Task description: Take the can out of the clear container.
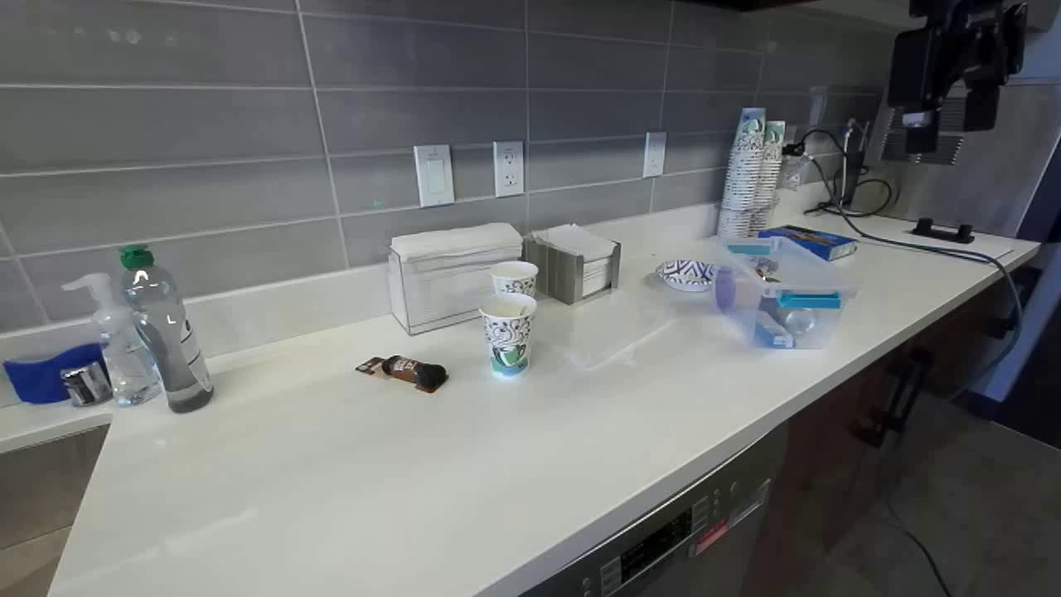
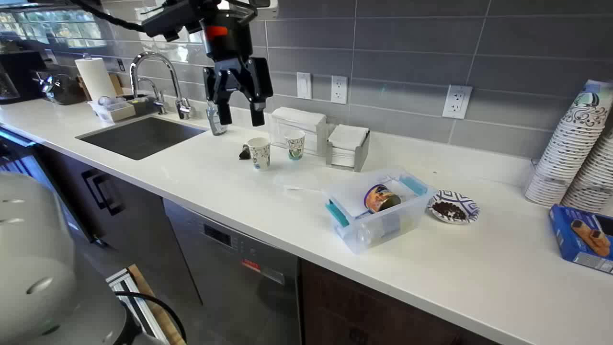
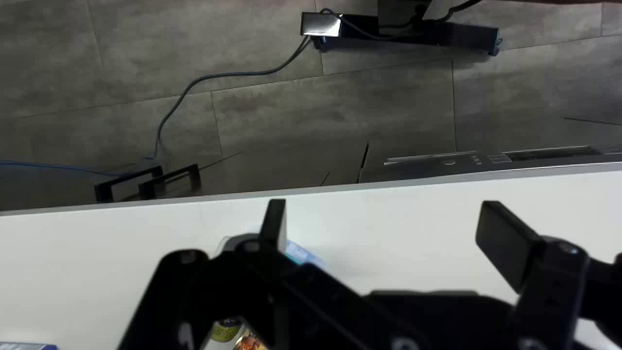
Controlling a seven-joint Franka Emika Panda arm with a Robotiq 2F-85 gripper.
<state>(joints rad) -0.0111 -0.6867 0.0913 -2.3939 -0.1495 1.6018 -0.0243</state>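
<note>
1. We saw the gripper [image 2: 241, 117] hanging high above the counter [image 2: 498, 278], with its fingers [image 2: 224, 114] directed downward; in both exterior views it was well apart from the objects standing there.
2. It was in the released state: in the wrist view the two fingers stood wide apart, and the white of the counter showed in the gap.
3. A pale part of the arm [image 2: 43, 258] occupied the lower left corner of an exterior view.
4. The can [image 2: 380, 197] was inside the tub [image 2: 397, 224], tilted on its side, with its orange label visible. How deep it lay below the rim, we could not tell.
5. The tub stood near the front edge of the counter, and its walls surrounded the can; teal handles [image 2: 338, 214] were at two opposite sides.
6. A plate [image 2: 468, 206] with dark bits was just beside the tub; whether they touched, we could not tell.
7. For moving, we noted a stretch of white counter between the plate and the blue box [image 2: 586, 239], and a wider one in front of the two cups [image 2: 260, 154].
8. Behind these cups were napkins [image 2: 348, 137] and the tiled wall [image 2: 407, 57].
</note>
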